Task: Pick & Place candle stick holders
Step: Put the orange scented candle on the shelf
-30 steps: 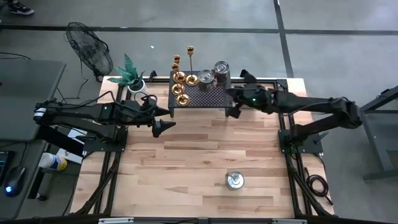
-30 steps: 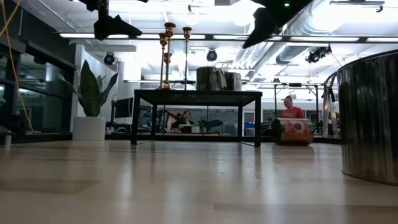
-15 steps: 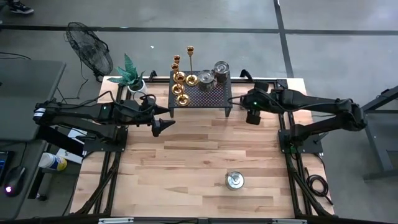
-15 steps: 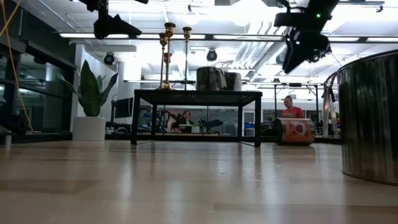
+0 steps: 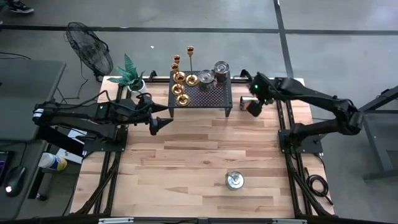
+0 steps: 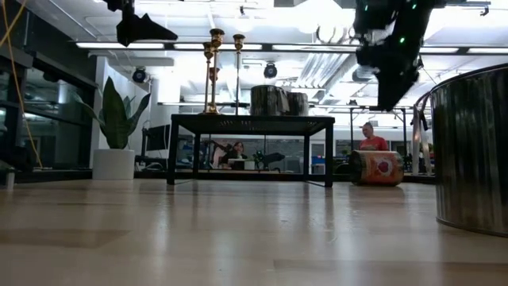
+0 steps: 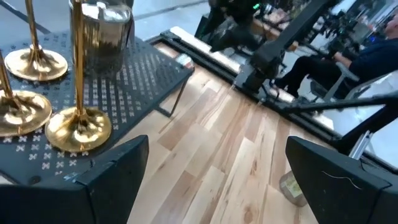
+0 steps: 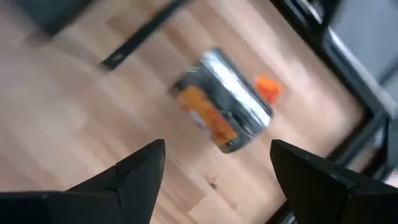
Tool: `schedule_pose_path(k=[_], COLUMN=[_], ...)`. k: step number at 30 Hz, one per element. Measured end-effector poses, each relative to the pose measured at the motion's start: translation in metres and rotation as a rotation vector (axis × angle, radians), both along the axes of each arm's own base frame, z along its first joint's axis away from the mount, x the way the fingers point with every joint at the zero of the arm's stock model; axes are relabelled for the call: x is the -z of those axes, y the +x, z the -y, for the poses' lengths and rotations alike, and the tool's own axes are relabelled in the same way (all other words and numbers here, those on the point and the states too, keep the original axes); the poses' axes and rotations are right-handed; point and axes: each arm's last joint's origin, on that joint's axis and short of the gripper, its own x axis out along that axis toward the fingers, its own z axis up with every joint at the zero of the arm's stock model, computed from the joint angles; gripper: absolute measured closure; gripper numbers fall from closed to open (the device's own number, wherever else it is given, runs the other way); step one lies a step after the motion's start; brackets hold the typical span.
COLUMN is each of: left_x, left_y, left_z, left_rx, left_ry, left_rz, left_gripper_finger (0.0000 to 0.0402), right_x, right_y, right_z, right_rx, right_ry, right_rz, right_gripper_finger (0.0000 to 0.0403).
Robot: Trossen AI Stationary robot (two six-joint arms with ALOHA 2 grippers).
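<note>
1. The candle stick holders (image 5: 180, 84) stood in a group on the left part of a small black perforated stand (image 5: 208, 96), at the 12 o'clock edge of the wooden table (image 5: 186, 162) in the high view. None was held.
2. In the left wrist view, 3 gold flared bases with slim stems were visible on the perforated top, close together but apart.
3. 2 metal canisters (image 5: 213, 73) stood on the same stand, toward 3 o'clock of the holders.
4. The left gripper (image 5: 163, 121) hovered above the table just beside the stand's 7 o'clock corner. Its jaws were spread wide and empty; the wrist view showed the fingers (image 7: 112, 171) far apart with bare table between them.
5. The right gripper (image 5: 254, 107) hung at 3 o'clock of the stand, near the table's right rail. Its jaws were parted and grasped nothing.
6. An orange-labelled tin (image 8: 222, 118) lay on its side on the table below the right gripper, untouched, in the right wrist view.
7. A silver can (image 5: 234, 180) stood upright toward 6 o'clock, well apart from both arms.
8. A potted plant (image 5: 130, 74) sat at 9 o'clock of the stand.
</note>
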Motion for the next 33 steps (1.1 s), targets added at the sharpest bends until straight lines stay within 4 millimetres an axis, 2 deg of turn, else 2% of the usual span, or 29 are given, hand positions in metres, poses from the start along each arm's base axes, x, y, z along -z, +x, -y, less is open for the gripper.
schedule_pose_path(k=[3, 5, 10, 16, 18, 21, 27, 33], left_x=[0.000, 0.000, 0.001, 0.000, 0.001, 0.001, 0.001, 0.001], left_y=[0.000, 0.000, 0.000, -0.001, -0.001, -0.001, -0.001, -0.001], left_z=[0.000, 0.000, 0.000, 0.000, 0.000, 0.001, 0.001, 0.001], left_rx=[0.001, 0.008, 0.009, 0.014, 0.016, 0.024, 0.047, 0.049], left_ry=[-0.006, -0.006, -0.002, -0.003, -0.004, -0.006, -0.004, 0.004], left_rz=[0.002, -0.001, -0.012, -0.008, -0.009, -0.013, -0.015, -0.017], left_gripper_finger=[0.0027, 0.0027, 0.0027, 0.0027, 0.0027, 0.0027, 0.0027, 0.0027], right_x=[0.007, 0.011, 0.018, 0.024, 0.026, 0.028, 0.030, 0.041], right_y=[-0.003, -0.004, -0.001, -0.004, -0.005, -0.003, -0.005, 0.011], right_z=[0.016, 0.025, 0.044, 0.056, 0.060, 0.059, 0.052, 0.044], right_rx=[0.216, 0.296, 0.384, 0.434, 0.390, 0.230, -0.090, -0.415], right_ry=[0.064, 0.090, 0.161, 0.153, 0.154, 0.163, 0.090, 0.060], right_rz=[0.032, 0.053, 0.153, 0.135, 0.125, 0.089, -0.111, -0.248], right_gripper_finger=[0.0120, 0.0120, 0.0120, 0.0120, 0.0120, 0.0121, 0.0121, 0.0119])
